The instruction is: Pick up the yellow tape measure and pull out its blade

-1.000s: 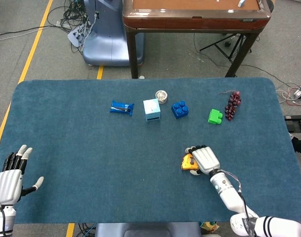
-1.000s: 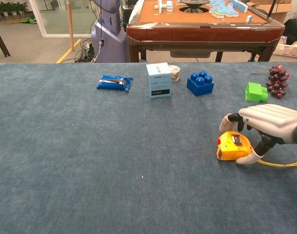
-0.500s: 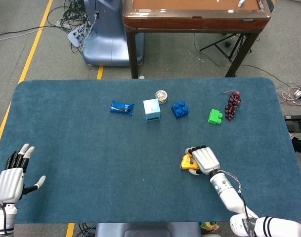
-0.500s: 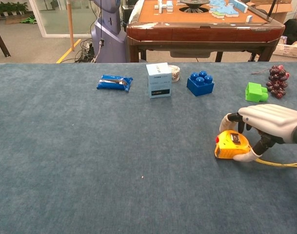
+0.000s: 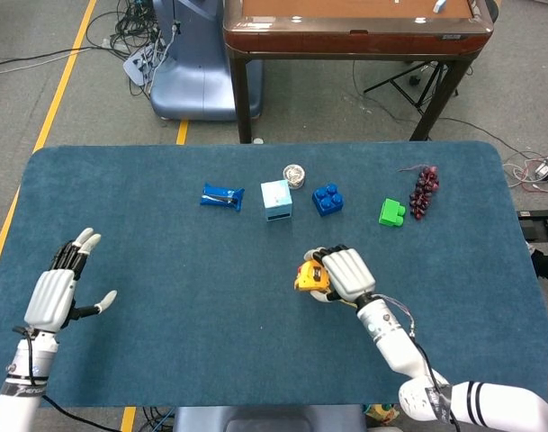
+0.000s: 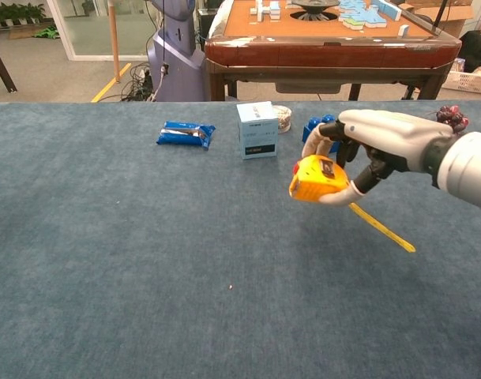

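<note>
My right hand (image 5: 343, 274) (image 6: 374, 140) grips the yellow tape measure (image 5: 308, 277) (image 6: 317, 179) and holds it lifted above the blue table (image 5: 166, 297). A yellow wrist strap hangs from the case, slanting down to the right in the chest view. My left hand (image 5: 58, 292) is open with fingers spread, raised over the table's left side, far from the tape measure; only the head view shows it.
Along the far side of the table lie a blue packet (image 5: 222, 195), a light blue box (image 5: 276, 199), a small round tin (image 5: 294, 175), a blue brick (image 5: 327, 199), a green brick (image 5: 391, 212) and dark grapes (image 5: 424, 191). A brown table (image 5: 354, 27) stands behind.
My right hand has lifted the tape measure off the table and carried it left toward the middle. My left hand has risen and moved inward from the near left corner.
</note>
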You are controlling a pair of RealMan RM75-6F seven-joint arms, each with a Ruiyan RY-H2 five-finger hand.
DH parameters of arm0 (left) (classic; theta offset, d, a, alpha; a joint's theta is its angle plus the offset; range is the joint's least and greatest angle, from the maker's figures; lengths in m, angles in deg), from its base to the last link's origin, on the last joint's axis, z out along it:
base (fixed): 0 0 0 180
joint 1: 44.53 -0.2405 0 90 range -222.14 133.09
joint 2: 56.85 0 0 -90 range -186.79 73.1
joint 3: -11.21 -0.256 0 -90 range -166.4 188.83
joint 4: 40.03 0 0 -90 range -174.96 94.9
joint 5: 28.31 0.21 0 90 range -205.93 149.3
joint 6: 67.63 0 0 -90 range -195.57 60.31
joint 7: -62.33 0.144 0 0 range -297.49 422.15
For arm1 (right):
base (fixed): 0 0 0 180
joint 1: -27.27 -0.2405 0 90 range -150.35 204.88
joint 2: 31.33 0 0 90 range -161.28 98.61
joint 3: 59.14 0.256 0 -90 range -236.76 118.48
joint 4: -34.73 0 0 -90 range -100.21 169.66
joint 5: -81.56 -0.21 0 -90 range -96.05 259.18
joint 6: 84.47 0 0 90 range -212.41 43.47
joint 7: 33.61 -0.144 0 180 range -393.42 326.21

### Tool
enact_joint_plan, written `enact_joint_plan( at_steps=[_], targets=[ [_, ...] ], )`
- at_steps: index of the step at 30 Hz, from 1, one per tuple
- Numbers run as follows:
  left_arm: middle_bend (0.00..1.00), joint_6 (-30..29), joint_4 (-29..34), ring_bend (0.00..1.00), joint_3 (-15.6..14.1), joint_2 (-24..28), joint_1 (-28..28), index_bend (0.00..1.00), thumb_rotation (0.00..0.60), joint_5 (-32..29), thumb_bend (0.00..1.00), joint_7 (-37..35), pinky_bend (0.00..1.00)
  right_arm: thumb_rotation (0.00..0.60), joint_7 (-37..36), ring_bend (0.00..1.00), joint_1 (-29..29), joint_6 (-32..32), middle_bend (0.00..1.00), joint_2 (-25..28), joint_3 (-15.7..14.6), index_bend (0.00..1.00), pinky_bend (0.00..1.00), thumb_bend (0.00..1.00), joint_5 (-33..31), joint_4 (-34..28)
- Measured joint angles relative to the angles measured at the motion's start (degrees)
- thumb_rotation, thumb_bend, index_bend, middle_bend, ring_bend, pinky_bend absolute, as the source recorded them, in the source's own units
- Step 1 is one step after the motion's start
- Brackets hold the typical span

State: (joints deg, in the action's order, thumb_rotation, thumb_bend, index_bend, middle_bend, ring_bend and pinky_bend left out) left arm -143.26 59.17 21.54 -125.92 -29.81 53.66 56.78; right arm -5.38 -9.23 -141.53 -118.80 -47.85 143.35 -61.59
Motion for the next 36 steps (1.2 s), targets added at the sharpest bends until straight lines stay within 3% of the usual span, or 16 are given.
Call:
enact_joint_plan(
  at_steps=[6,16,23,36],
  targets=[
    [0.0,5.05,1.34,0.0,2.72,-1.48,5.44,0.0,0.6,-2.9,0.22,-0.13,0.0,0.6,3.54,0.4,-3.54,-0.56,0.5,-2.07,3.31,0.44,0.29,0.5,-5.7,-2.19],
    [0.0,8.81,4.36,0.0,4.51,-4.71,9.8,0.0,0.6,-8.55,0.22,2.93,0.0,0.6,9.59,0.42,-11.65,-3.25,0.51,-7.01,8.68,0.45,0.29,0.5,-14.97,-3.69],
    [0.0,10.4,6.91,0.0,5.66,-6.05,11.95,0.0,0.6,-13.88,0.22,4.81,0.0,0.6,14.15,0.42,-16.55,-7.18,0.51,-11.36,10.88,0.45,0.29,0.5,-20.22,-3.41],
    [0.0,9.42,7.09,0.0,5.86,-9.53,13.65,0.0,0.6,-16.49,0.22,5.47,0.0,0.6,19.7,0.43,-22.49,-13.71,0.51,-16.41,13.02,0.45,0.29,0.52,-25.96,-2.94]
  ],
)
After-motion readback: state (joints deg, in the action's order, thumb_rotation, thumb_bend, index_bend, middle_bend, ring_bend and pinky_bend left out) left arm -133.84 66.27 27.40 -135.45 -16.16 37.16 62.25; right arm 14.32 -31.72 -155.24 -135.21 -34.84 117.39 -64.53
